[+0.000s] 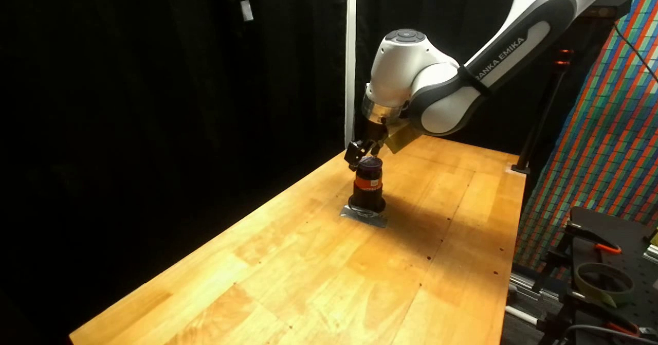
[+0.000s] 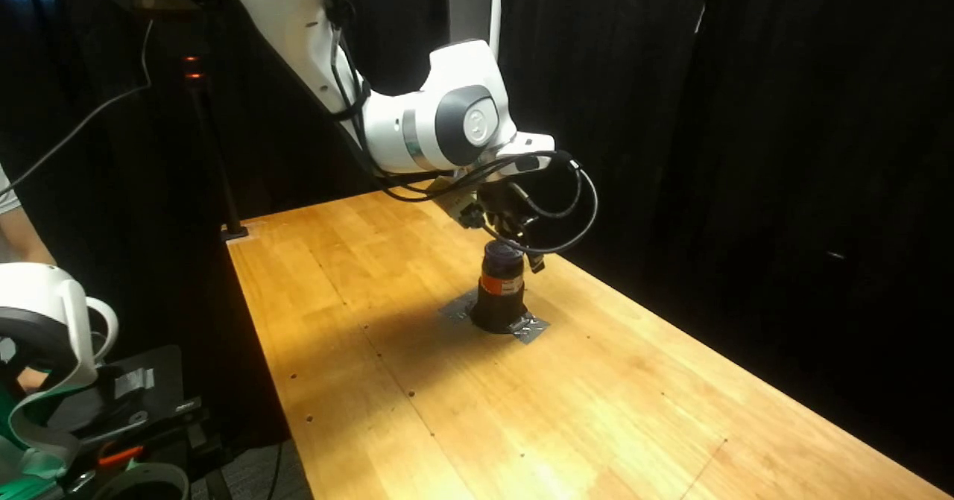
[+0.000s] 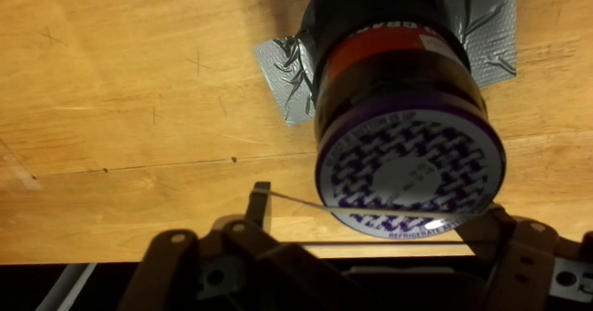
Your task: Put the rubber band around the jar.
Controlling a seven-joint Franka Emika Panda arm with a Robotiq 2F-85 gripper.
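The jar stands upright on the table in both exterior views point(image 1: 369, 167) point(image 2: 503, 261), with an orange band and dark body. Its lower part sits in a black holder point(image 1: 367, 198) taped to the table. In the wrist view the jar point(image 3: 412, 176) shows its pale, purple-patterned lid. My gripper point(image 3: 377, 199) is open, fingers wide apart, just above the lid's near edge. A thin pale rubber band point(image 3: 405, 212) is stretched between the fingertips and crosses over the lid in view. A thin dark line nearer the palm looks like its other strand. In the exterior views the gripper point(image 1: 364, 152) hides the band.
Grey tape strips point(image 1: 364, 216) hold the black holder to the wooden table point(image 1: 318, 273); they also show in the wrist view point(image 3: 289, 81). The table's edge runs close behind the gripper. A black cable loop point(image 2: 589, 202) hangs beside the wrist. A cart with tape rolls point(image 1: 604, 283) stands beside the table.
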